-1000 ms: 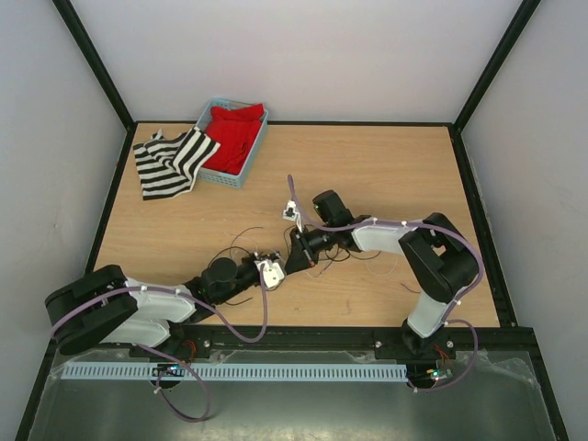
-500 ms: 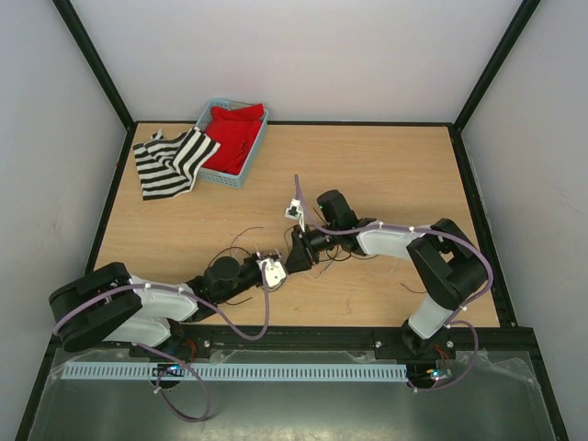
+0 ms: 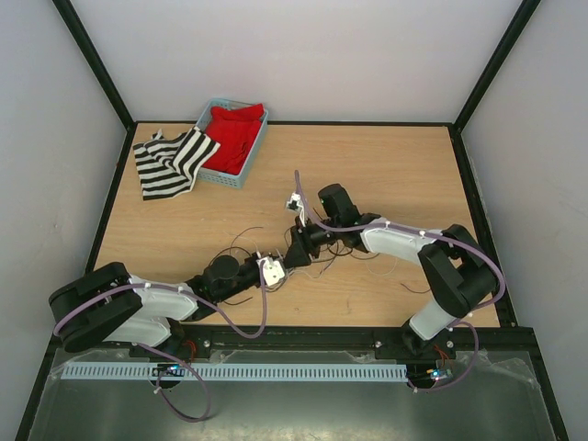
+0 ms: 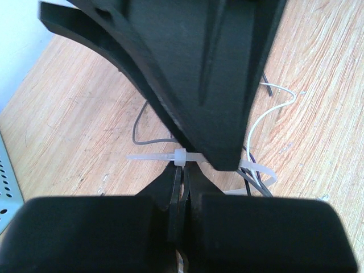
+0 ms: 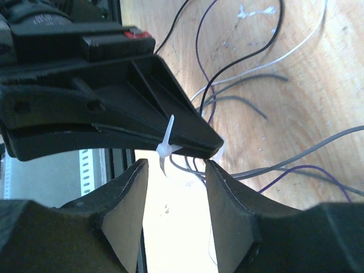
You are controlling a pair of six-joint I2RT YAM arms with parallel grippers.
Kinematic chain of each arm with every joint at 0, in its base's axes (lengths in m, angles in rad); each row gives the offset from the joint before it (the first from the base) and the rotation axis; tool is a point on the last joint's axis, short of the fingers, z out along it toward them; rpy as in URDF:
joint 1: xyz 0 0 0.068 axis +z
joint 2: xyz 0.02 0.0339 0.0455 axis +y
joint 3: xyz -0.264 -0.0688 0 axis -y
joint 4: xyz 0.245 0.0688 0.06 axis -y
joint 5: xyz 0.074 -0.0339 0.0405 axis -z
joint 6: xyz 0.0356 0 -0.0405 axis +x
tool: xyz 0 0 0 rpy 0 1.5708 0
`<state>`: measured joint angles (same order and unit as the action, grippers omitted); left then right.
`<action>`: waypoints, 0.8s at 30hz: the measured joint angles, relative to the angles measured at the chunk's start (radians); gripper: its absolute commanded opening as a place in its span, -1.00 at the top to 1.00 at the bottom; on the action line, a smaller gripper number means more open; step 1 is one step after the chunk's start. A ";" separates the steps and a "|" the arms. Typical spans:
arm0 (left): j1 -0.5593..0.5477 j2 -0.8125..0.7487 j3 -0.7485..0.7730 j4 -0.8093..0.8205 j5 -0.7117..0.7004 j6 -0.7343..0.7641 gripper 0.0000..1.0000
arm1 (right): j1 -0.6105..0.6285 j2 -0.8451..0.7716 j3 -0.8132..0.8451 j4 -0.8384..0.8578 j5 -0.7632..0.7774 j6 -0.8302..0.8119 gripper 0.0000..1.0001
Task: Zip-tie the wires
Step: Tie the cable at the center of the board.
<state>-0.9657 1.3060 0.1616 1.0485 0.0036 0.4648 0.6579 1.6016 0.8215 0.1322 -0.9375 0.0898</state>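
The wires (image 3: pixel 342 254) lie in thin black, grey and pale loops mid-table, and show too in the left wrist view (image 4: pixel 254 126) and the right wrist view (image 5: pixel 239 94). A translucent white zip tie (image 4: pixel 180 157) loops around a bunch of them; its head (image 5: pixel 164 149) sits at the tip of my left gripper (image 4: pixel 183 170), which is shut on the tie's strap. My right gripper (image 5: pixel 173 170) stands open, its two fingers (image 5: pixel 122 210) either side of the tie's head without touching it. In the top view both grippers meet nose to nose, left (image 3: pixel 274 266) and right (image 3: pixel 296 251).
A blue basket (image 3: pixel 213 173) holding red cloth stands at the back left, with a black-and-white striped cloth (image 3: pixel 170 161) beside it. Lilac arm cables (image 3: pixel 262 308) arch over both arms. Black frame rails (image 3: pixel 303 337) border the wooden table (image 3: pixel 386 165).
My right gripper has opened from nearly shut, letting go at the zip tie, and its forearm has swung slightly. The left gripper has stayed shut and in place.
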 measured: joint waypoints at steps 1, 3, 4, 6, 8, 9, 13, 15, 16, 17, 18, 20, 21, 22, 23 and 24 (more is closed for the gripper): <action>0.002 0.000 0.000 0.000 0.003 -0.002 1.00 | 0.000 -0.005 0.011 -0.009 0.011 -0.001 -0.12; 0.003 -0.001 -0.001 0.000 0.008 -0.004 1.00 | -0.002 -0.014 0.031 -0.021 0.029 -0.001 -0.13; 0.004 -0.001 -0.002 0.000 0.012 -0.005 1.00 | -0.002 -0.016 0.040 -0.025 0.037 0.000 -0.13; 0.005 -0.001 -0.005 0.000 0.018 -0.006 1.00 | -0.003 -0.018 0.056 -0.031 0.053 0.001 -0.14; 0.006 -0.001 -0.006 0.000 0.023 -0.006 1.00 | -0.003 -0.018 0.068 -0.036 0.066 0.008 -0.12; 0.006 -0.002 -0.006 0.000 0.024 -0.006 1.00 | -0.003 -0.018 0.073 -0.036 0.069 0.013 -0.12; 0.007 -0.003 -0.006 0.000 0.029 -0.007 1.00 | -0.003 -0.018 0.095 -0.036 0.073 0.043 -0.07; 0.007 -0.003 -0.006 0.000 0.031 -0.007 1.00 | -0.003 -0.018 0.103 -0.035 0.073 0.057 -0.03; 0.007 -0.003 -0.006 0.000 0.032 -0.007 1.00 | -0.003 -0.018 0.105 -0.034 0.072 0.063 0.00; 0.007 -0.003 -0.006 0.000 0.033 -0.008 1.00 | -0.003 -0.017 0.106 -0.034 0.071 0.068 0.02; 0.007 -0.003 -0.006 0.000 0.034 -0.008 1.00 | 0.000 -0.016 0.107 -0.034 0.069 0.073 0.04; 0.007 -0.003 -0.006 0.000 0.034 -0.008 1.00 | 0.006 -0.008 0.107 -0.033 0.066 0.084 0.06; 0.007 -0.004 -0.006 0.000 0.034 -0.008 1.00 | 0.009 -0.004 0.107 -0.034 0.066 0.087 0.07; 0.007 -0.007 -0.006 0.000 0.034 -0.008 1.00 | 0.013 0.000 0.107 -0.033 0.065 0.091 0.09; 0.007 -0.010 -0.006 0.000 0.033 -0.008 1.00 | 0.017 0.004 0.107 -0.034 0.064 0.094 0.11; 0.007 -0.014 -0.006 0.000 0.033 -0.008 1.00 | 0.019 0.005 0.107 -0.034 0.063 0.095 0.12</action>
<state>-0.9588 1.2922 0.1551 1.0485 0.0368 0.4564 0.6773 1.6066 0.9283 0.0986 -0.8745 0.1852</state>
